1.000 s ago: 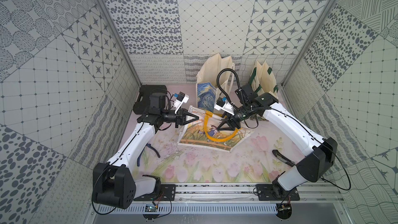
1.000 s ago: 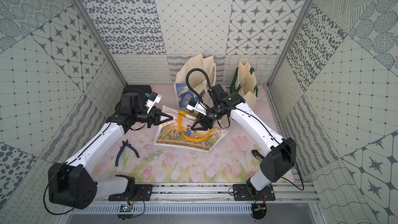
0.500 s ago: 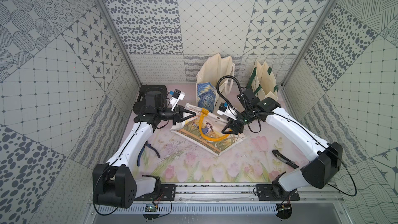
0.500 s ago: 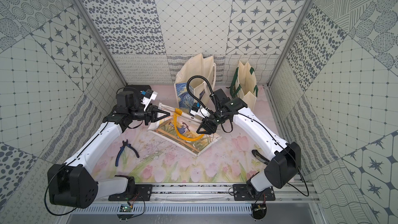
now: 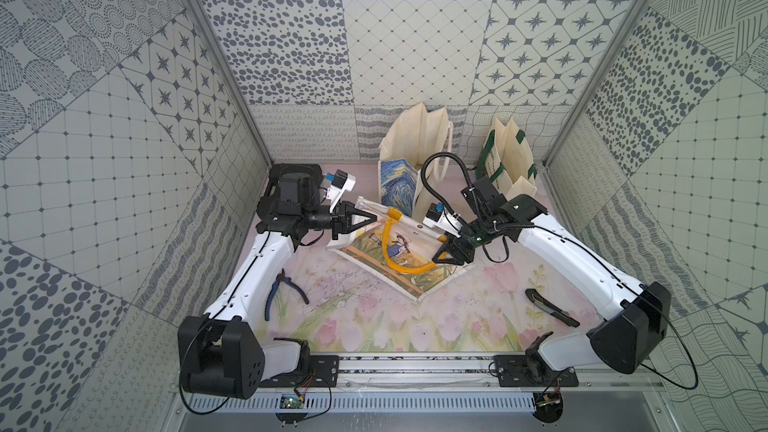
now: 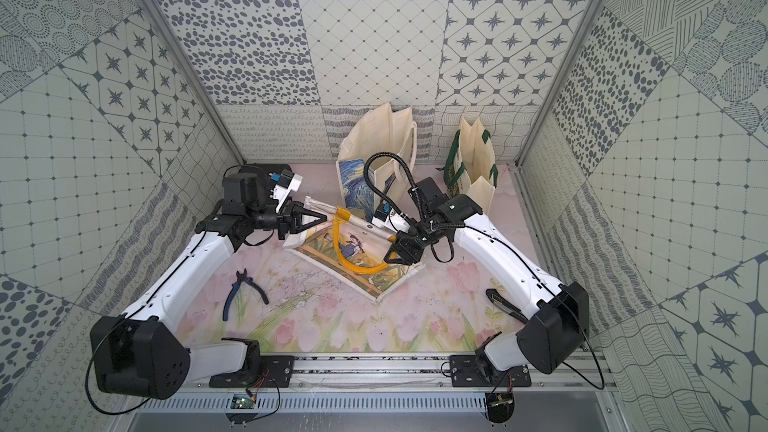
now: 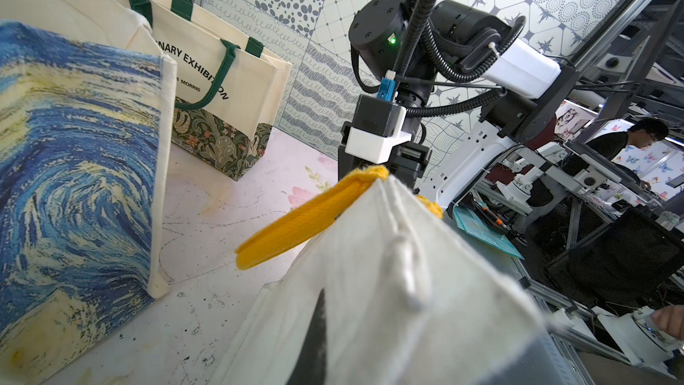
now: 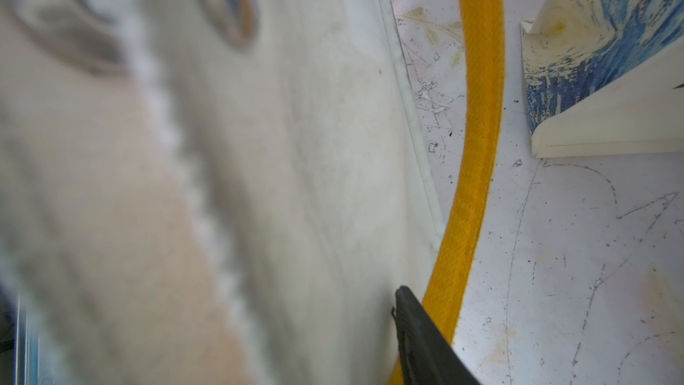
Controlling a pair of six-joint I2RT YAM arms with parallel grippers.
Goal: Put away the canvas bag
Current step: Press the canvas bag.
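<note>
Between the two arms, toward the back of the table (image 5: pixel 374 326), both top views show the canvas bag (image 5: pixel 411 272) lying printed face up. Its long axis runs on a diagonal from back-left to front-right. The mouth hem stands off the table on the side nearest the two upright bags, while the bottom edge rests on the table. The left gripper (image 5: pixel 373 218) is pinched tight on the hem's back-left end. The right gripper (image 5: pixel 441 258) is part open at the front-right end, where the yellow handle (image 5: pixel 388 253) loops across the print.

From the left wrist, the bag's cream hem climbs away toward the right gripper, which sits behind the far corner. A blue swirl bag (image 7: pixel 74 164) and a green-handled bag (image 7: pixel 229 79) stand upright near it.

From the right wrist, blurred bag cloth fills one side. One black finger (image 8: pixel 418 342) lies against the yellow handle, and its partner is hidden by the cloth.
</note>
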